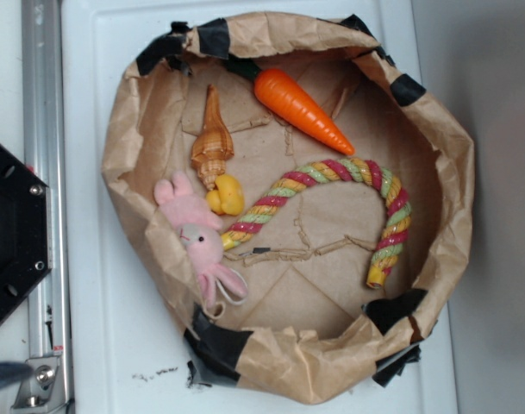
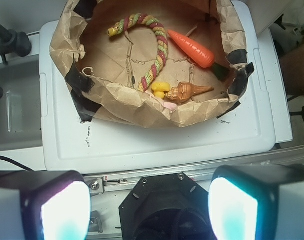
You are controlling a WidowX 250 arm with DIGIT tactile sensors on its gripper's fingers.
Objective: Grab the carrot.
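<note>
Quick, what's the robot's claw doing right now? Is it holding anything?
Gripper: open and holding nothing. It sits well back from the paper bag, and the carrot lies untouched inside.

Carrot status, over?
Hand open, back off the bag, nothing held. Carrot lies untouched at the bag's far edge, leafy end against the wall. Rope just beside its tip, shell apart; top clear.

In the wrist view we see the pink bunny (image 2: 167, 106) mostly hidden behind the paper bag's (image 2: 142, 102) near rim; both gripper fingers (image 2: 62, 210) are cropped at the bottom edge.
</note>
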